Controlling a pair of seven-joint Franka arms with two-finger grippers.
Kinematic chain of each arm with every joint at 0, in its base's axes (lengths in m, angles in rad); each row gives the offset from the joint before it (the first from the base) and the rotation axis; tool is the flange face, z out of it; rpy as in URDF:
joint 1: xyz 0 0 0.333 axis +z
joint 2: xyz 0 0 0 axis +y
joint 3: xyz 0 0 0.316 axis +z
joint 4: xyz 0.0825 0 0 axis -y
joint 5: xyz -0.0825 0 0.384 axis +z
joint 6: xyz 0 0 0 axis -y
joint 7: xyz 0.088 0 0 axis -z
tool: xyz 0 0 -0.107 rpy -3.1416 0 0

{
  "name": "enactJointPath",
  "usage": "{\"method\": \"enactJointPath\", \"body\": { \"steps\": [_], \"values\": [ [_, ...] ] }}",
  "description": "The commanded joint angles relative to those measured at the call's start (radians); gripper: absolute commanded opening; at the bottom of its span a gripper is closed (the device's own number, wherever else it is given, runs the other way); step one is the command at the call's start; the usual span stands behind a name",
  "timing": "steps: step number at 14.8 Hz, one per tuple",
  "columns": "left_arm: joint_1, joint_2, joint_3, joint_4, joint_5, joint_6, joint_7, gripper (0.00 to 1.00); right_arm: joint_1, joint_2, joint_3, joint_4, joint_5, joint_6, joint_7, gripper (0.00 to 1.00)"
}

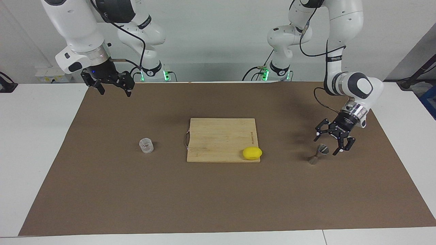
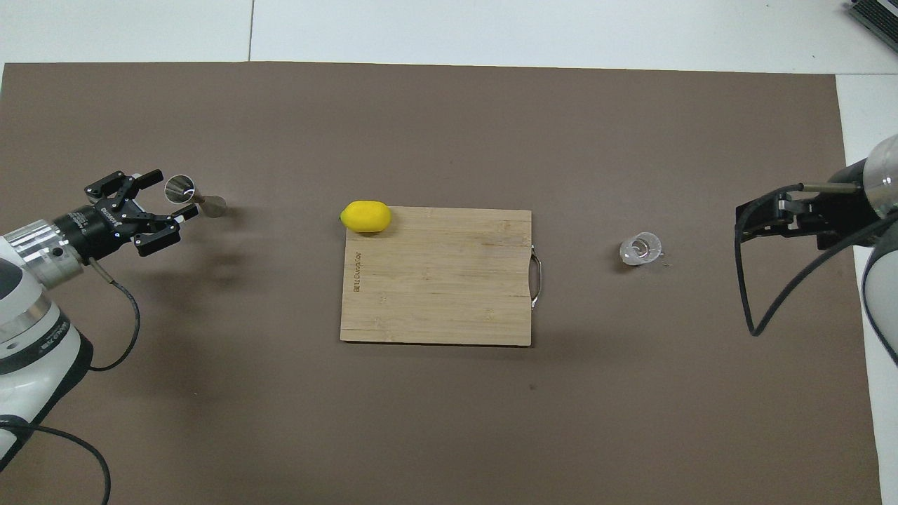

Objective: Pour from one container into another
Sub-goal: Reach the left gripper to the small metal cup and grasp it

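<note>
While the right gripper (image 1: 112, 89) waits, the left gripper (image 1: 328, 143) hangs spread-fingered, seemingly around the jigger's (image 1: 318, 153) upper cone.

You can see small print burned into the rectangular bamboo cutting board (image 2: 435, 275) near one edge, but it isn't legible.

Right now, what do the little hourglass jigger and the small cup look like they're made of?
The jigger looks like polished metal: silvery, with a mirror-bright inside. The cup looks like clear glass or hard plastic: colourless, see-through, thick-walled; which of the two, I can't tell.
</note>
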Motion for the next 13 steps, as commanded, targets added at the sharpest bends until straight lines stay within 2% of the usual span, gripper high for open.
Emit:
{"method": "enactJointPath", "body": {
  "steps": [1,5,7,13],
  "values": [
    [-0.017,0.002,0.007,-0.009,-0.024,0.029,-0.007,0.91,-0.014,-0.015,0.006,-0.019,-0.003,0.010,-0.021,1.00],
    [-0.011,-0.001,0.007,-0.013,-0.024,0.029,-0.008,0.84,-0.014,-0.015,0.006,-0.018,-0.003,0.010,-0.021,1.00],
    [-0.009,-0.001,0.007,-0.013,-0.024,0.028,-0.008,0.76,-0.014,-0.015,0.006,-0.019,-0.003,0.010,-0.021,1.00],
    [-0.017,0.001,0.007,-0.012,-0.049,0.034,0.004,0.73,-0.014,-0.015,0.006,-0.019,-0.003,0.010,-0.021,1.00]
  ]
}}
